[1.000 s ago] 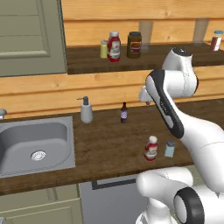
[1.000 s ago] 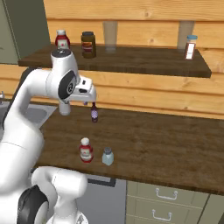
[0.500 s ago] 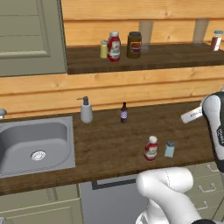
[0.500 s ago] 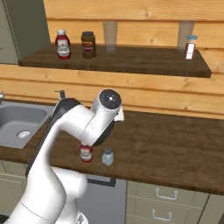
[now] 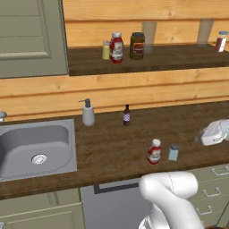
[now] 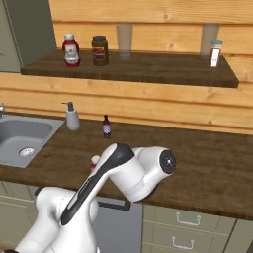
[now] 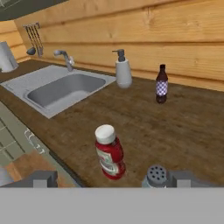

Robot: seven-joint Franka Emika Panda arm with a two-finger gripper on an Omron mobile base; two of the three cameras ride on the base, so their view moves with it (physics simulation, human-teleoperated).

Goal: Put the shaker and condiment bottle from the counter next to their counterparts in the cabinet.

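The red condiment bottle stands upright on the counter near its front edge. The pale-blue shaker stands just to its right. My gripper is open, low over the front edge, and both things are out ahead of its fingertips. In the left base view the hand hangs right of the shaker. In the cabinet, the yellow-green shaker and the twin red bottle stand on the shelf. The arm hides most of the counter bottle in the right base view.
A dark brown jar stands right of the shelf bottle, and a blue-lidded reddish-brown shaker at the shelf's far right. A tiny purple-labelled bottle, a soap dispenser and the steel sink are on the counter. The grey-green door hangs at left.
The arm has swung down from shelf height to the right and front of the counter. The hand now sits low beside the red bottle and shaker, which have not moved.
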